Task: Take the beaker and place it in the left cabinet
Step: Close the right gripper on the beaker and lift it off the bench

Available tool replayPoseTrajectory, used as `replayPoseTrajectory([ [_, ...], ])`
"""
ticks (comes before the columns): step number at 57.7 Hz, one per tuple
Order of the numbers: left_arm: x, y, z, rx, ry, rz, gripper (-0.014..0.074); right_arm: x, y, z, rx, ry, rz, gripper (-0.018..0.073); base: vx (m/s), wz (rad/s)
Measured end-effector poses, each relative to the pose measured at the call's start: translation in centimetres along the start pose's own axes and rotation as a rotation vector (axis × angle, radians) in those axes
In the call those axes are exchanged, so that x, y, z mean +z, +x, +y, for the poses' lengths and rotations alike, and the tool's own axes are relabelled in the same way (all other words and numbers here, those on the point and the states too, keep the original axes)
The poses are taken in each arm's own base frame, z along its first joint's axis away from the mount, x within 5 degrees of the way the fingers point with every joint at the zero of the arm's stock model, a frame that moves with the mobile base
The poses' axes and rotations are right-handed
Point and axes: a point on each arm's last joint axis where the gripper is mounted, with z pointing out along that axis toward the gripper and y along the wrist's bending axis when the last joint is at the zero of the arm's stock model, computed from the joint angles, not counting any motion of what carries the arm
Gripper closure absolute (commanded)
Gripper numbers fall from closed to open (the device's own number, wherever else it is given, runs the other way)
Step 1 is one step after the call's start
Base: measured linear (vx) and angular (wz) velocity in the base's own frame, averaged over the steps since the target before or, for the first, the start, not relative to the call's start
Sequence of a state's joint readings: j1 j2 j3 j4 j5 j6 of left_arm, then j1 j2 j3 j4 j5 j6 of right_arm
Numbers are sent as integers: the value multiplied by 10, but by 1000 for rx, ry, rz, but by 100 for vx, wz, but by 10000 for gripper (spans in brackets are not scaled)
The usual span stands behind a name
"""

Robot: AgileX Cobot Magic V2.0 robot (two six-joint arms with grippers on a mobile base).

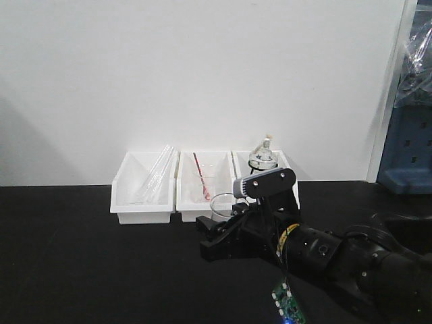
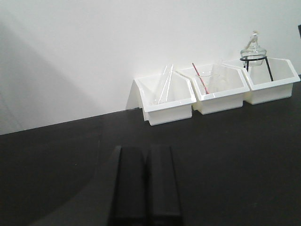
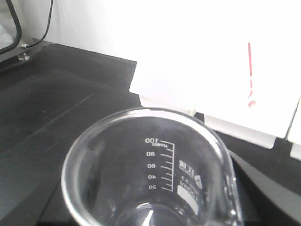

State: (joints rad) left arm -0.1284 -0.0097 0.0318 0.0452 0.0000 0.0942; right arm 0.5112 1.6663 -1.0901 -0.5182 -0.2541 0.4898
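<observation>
The beaker (image 1: 223, 202) is clear glass and stands between my right gripper's (image 1: 214, 233) black fingers, just in front of the middle white tray. In the right wrist view the beaker (image 3: 155, 174) fills the lower frame. Its rim, spout and white marks up to 100 show there, and it hides the fingers. The fingers look closed against its sides. My left gripper (image 2: 146, 150) hovers low over the black table with its two fingers pressed together and nothing held. The left cabinet is out of view.
Three white trays line the wall. The left tray (image 1: 143, 202) holds glass tubes, the middle tray (image 1: 189, 209) another beaker with a red rod (image 1: 197, 172). A flask on a black tripod (image 1: 263, 158) is in the right one. A blue-grey unit (image 1: 408, 148) stands far right.
</observation>
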Motion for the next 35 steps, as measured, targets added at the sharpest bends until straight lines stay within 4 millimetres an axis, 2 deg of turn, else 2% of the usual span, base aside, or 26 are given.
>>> replayPoseTrajectory([
  [8,0,0,0,0,0,0,595,-5,-25,21,-44,-17,-8,519,0,0],
  [13,0,0,0,0,0,0,595,-5,-33,32,-57,-31,-13,519,0,0],
  [35,0,0,0,0,0,0,595,-5,-34,36,-63,-33,-1,519,0,0],
])
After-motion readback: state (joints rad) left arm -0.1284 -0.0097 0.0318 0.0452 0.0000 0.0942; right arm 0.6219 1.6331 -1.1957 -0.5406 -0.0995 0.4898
